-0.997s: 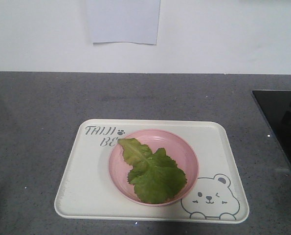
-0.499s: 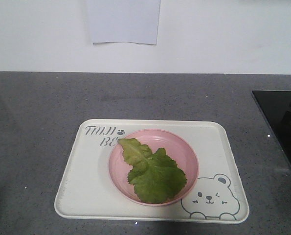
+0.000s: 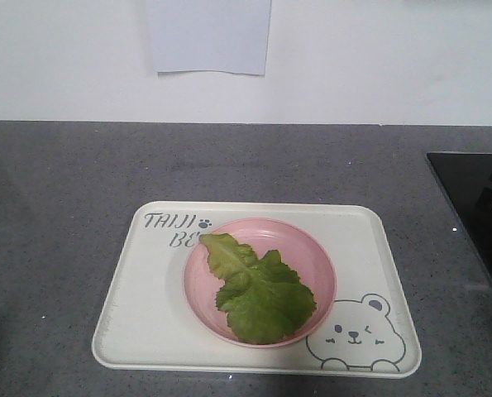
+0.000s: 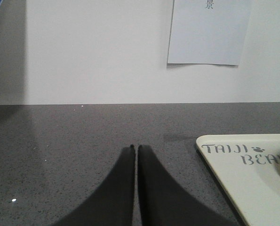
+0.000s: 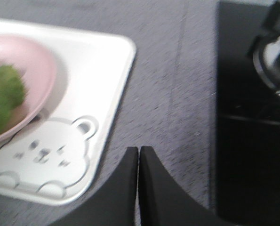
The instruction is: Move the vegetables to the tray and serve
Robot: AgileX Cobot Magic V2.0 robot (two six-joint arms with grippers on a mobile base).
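A green lettuce leaf (image 3: pixel 254 289) lies in a round pink plate (image 3: pixel 316 256) that stands on the cream-white tray (image 3: pixel 146 298) with "TAIJI BEAR" lettering and a bear drawing. Neither gripper shows in the front view. My left gripper (image 4: pixel 135 147) is shut and empty, over the grey counter left of the tray's corner (image 4: pixel 238 165). My right gripper (image 5: pixel 139 149) is shut and empty, over the counter just right of the tray's bear corner (image 5: pixel 50 165). The plate (image 5: pixel 31 70) and a blurred piece of the lettuce (image 5: pixel 3 94) show at the left of the right wrist view.
A black cooktop (image 3: pixel 473 198) with a metal pot edge (image 5: pixel 271 61) lies at the counter's right. A white wall with a paper sheet (image 3: pixel 208 37) stands behind the grey counter (image 3: pixel 64 207).
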